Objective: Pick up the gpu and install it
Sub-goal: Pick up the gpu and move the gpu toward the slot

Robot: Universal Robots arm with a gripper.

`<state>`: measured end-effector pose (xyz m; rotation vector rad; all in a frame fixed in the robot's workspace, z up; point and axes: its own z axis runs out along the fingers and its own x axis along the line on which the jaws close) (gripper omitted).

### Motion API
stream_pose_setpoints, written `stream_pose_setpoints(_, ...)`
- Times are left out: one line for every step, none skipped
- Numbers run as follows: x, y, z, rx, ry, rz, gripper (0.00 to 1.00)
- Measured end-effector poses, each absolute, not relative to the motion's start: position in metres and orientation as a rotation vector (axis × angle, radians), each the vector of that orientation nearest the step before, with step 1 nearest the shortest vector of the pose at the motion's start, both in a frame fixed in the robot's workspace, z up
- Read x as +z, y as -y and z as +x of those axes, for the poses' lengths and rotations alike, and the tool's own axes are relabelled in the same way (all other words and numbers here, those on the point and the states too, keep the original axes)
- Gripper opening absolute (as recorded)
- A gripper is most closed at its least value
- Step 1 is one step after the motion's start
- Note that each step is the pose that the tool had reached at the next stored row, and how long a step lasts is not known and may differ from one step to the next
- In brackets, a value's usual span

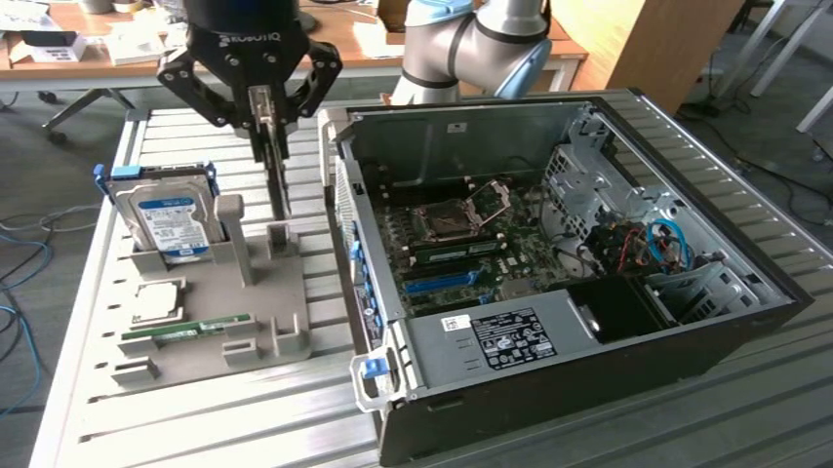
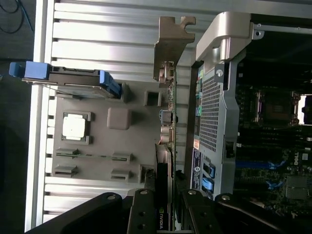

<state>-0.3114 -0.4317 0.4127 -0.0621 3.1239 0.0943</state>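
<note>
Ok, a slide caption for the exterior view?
End effector gripping the gpu upright above the grey parts holder, beside the open computer case.

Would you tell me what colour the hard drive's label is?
Mostly blue; the label shows best in the exterior view.

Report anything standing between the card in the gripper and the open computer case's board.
The gripper is shut on the thin black gpu card, upright over the grey parts holder. Between it and the green motherboard stands the black computer case's perforated metal wall; nothing else visible does.
</note>
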Motion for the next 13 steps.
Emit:
stream_pose_setpoints(0.413,0.432,-0.309,0.094,-3.125,-0.062,0.26)
stream_pose_setpoints(0.413,0.432,-0.305,0.094,-3.127,-0.062,0.26)
stream_pose_setpoints(0.414,0.432,-0.302,0.095,-3.129,-0.062,0.26)
stream_pose_setpoints(0.414,0.432,-0.298,0.095,-3.131,-0.062,0.26)
stream_pose_setpoints(0.414,0.432,-0.295,0.095,-3.133,-0.062,0.26)
stream_pose_setpoints(0.414,0.432,-0.291,0.095,-3.135,-0.062,0.26)
stream_pose_setpoints(0.415,0.432,-0.288,0.095,-3.137,-0.062,0.26)
stream_pose_setpoints(0.415,0.432,-0.284,0.095,-3.139,-0.062,0.26)
stream_pose_setpoints(0.415,0.432,-0.281,0.095,-3.141,-0.062,0.26)
stream_pose_setpoints(0.415,0.432,-0.277,0.096,-3.143,-0.062,0.26)
stream_pose_setpoints(0.415,0.432,-0.274,0.096,-3.145,-0.062,0.26)
stream_pose_setpoints(0.415,0.432,-0.271,0.096,-3.147,-0.061,0.26)
stream_pose_setpoints(0.416,0.432,-0.268,0.096,-3.148,-0.061,0.26)
